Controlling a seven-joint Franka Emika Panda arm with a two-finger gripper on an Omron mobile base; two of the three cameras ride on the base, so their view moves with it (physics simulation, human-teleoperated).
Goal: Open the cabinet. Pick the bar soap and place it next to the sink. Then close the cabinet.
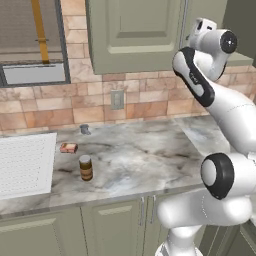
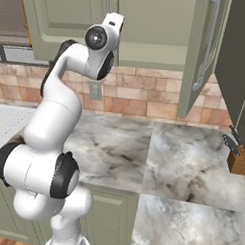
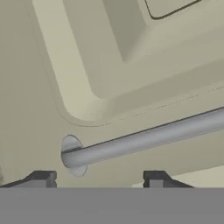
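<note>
- Brown jar (image 1: 86,167) with grey lid: upright on the marble worktop (image 1: 130,155), near its front edge.
- Small grey object (image 1: 85,129): at the worktop's back edge, against the brick backsplash (image 1: 150,107); too small to identify.
- Wall outlet (image 1: 117,99): grey plate set in the backsplash.
- Window (image 1: 32,42): upper left, above the backsplash.
- Knife block (image 2: 238,158): wooden, dark handles, at the worktop's right edge.

Left base view: from behind arm on its left, facing forward and down over grey-veined marble bench (image 1: 130,155) toward tan brick wall (image 1: 145,102).

Right base view: from behind arm on its right, same bench (image 2: 193,172) and wall (image 2: 140,97) seen from other side; both share white jointed arm (image 1: 220,107).

Hand view: pressed very near sage-green raised-panel cabinet door (image 3: 52,65), facing its silver bar handle (image 3: 144,140).
</note>
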